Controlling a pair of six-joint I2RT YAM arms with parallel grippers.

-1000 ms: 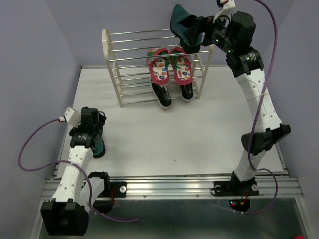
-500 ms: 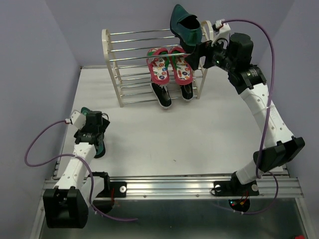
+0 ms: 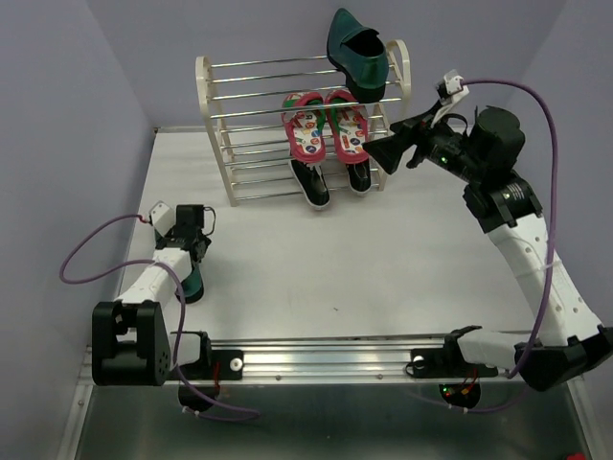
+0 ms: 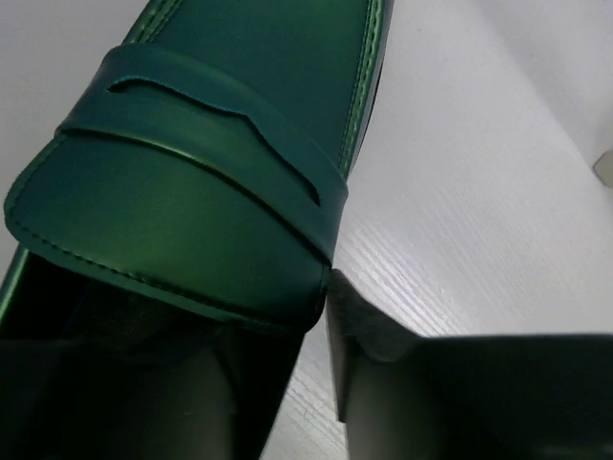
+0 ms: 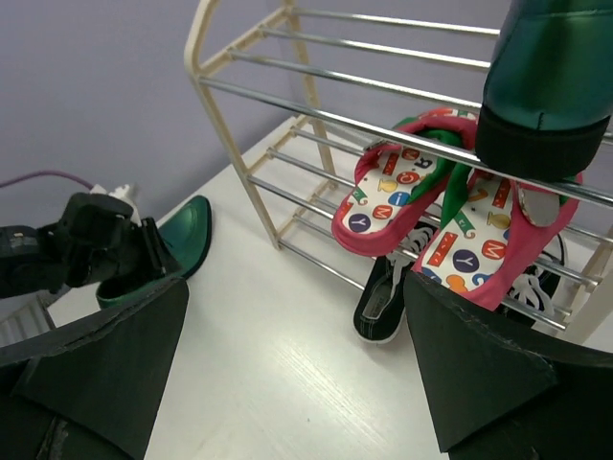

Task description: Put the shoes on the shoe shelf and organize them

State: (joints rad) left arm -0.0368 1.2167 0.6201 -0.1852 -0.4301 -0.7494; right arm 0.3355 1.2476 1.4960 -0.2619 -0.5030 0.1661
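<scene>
On the flip-flops [image 5: 378,206], letters Y, O, M; right hand [image 5: 295,287] released, left hand [image 3: 192,261] unclear.

- Table: flat white rectangular table top [image 3: 383,249], matte. Fine lengthwise grain shows close up in the wrist views.
- Tiny dark speck [image 3: 335,309] on it, nr centre-front.
- Walls: plain pale lavender panels on 3 sides, i.e. back wall [image 3: 239,29], left wall [image 3: 57,144], right wall [image 3: 584,77]. Smooth, unmarked, meeting the table's edges.
- Near edge: silver slotted aluminium rail [image 3: 326,359] running the table's full width.
- Below rail: dark grey-green glossy surface [image 3: 335,426] w/ blurry reflections. Material can't tell.
- Bottom-R corner: small red bit [image 3: 575,456], cut off by frame, unidentifiable.
- Light: soft, even, approx. from above. Shadows on the table faint & short. Rail has mild glints.
</scene>
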